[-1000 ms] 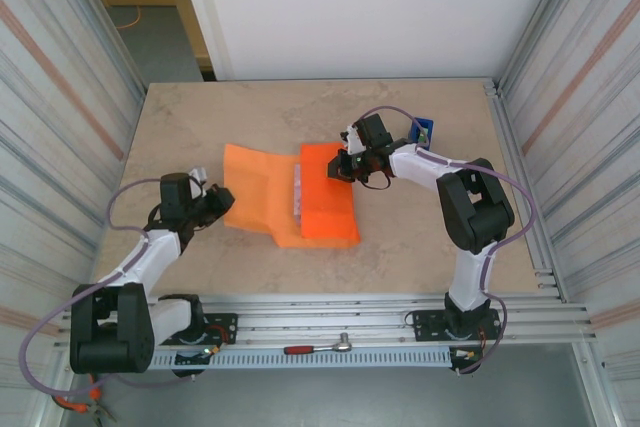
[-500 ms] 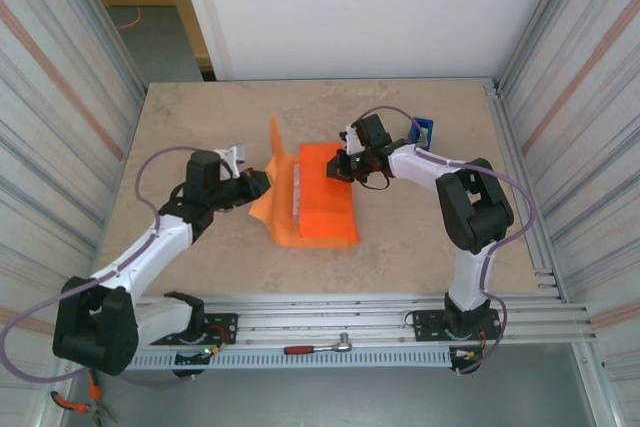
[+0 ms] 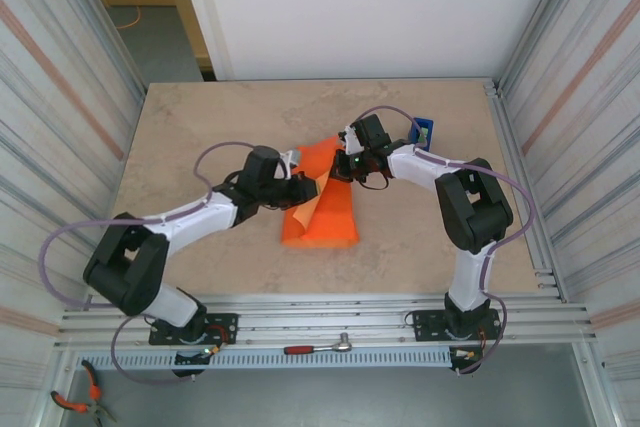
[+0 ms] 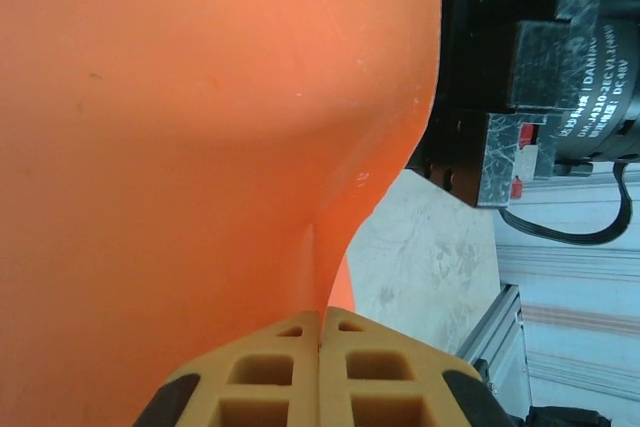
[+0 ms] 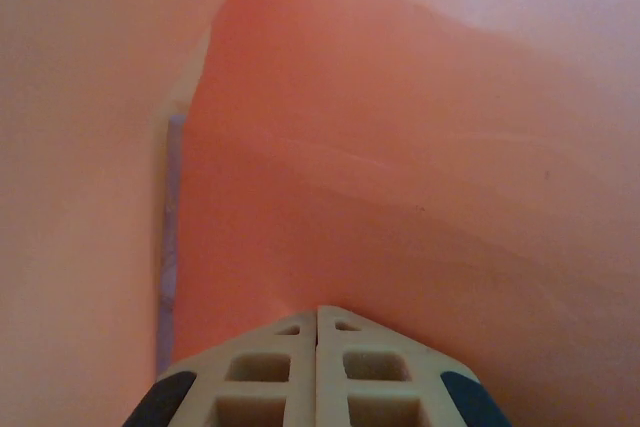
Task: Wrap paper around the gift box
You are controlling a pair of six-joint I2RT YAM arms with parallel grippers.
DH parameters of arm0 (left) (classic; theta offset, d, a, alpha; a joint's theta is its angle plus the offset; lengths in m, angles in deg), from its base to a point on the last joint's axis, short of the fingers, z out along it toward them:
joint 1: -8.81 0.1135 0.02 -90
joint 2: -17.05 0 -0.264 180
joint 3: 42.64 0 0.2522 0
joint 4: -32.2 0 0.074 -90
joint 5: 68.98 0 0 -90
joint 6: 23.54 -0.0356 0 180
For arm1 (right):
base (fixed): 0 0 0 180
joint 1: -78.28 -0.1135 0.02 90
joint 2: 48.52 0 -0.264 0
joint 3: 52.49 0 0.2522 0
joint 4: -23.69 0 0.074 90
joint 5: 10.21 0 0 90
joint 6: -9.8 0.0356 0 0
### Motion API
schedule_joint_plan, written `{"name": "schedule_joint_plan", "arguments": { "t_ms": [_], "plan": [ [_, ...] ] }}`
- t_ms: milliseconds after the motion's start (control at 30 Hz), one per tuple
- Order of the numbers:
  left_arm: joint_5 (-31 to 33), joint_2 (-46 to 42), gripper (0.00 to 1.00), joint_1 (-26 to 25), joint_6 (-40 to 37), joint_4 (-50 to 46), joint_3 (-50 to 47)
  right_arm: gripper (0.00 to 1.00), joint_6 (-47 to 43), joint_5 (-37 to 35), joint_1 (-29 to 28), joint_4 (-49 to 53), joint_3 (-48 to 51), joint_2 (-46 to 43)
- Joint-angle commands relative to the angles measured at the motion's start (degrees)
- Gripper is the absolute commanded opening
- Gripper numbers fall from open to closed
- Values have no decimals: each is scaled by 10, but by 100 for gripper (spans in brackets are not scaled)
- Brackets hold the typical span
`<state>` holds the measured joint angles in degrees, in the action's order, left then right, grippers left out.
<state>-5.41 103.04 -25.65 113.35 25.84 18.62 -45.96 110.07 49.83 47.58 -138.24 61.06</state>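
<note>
Smooth matt paper [image 3: 330, 219] on seemingly stone-look table [image 3: 200, 117].

The left arm [image 3: 190, 215] is extended from its base toward 2 o'clock, and the left gripper [image 3: 306, 187] is seen clamped on an edge of the paper [image 3: 330, 217]. The right arm [image 3: 440, 169] is folded toward 10 o'clock, with the right gripper [image 3: 340, 165] fully closed.

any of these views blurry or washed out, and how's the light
Top external: sharp, evenly lit, only faint soft shadows on the table. Left wrist: in focus, paper bright with tiny glints at its fold. Right wrist: paper hazy, washed out and low in contrast, while the right fingers are crisp.
</note>
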Motion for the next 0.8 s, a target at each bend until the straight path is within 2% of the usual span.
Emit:
{"name": "schedule_joint_plan", "arguments": {
  "t_ms": [0,267,500,633,700,767],
  "plan": [
    [17,36,4,-18,38,31,27,0,5,-32,-11,43,21,48],
    [43,109,4,-50,101,69,35,0,7,-31,-11,44,21,45],
    [79,120,5,-52,126,53,23,0,8,-25,-7,51,15,37],
    [85,119,5,-52,123,31,22,0,10,-15,14,64,-2,5],
    [85,120,5,-52,123,26,21,6,17,-6,31,65,-6,-22],
    [86,121,4,-52,122,23,20,18,27,-3,47,62,-4,-54]
  ]
}}
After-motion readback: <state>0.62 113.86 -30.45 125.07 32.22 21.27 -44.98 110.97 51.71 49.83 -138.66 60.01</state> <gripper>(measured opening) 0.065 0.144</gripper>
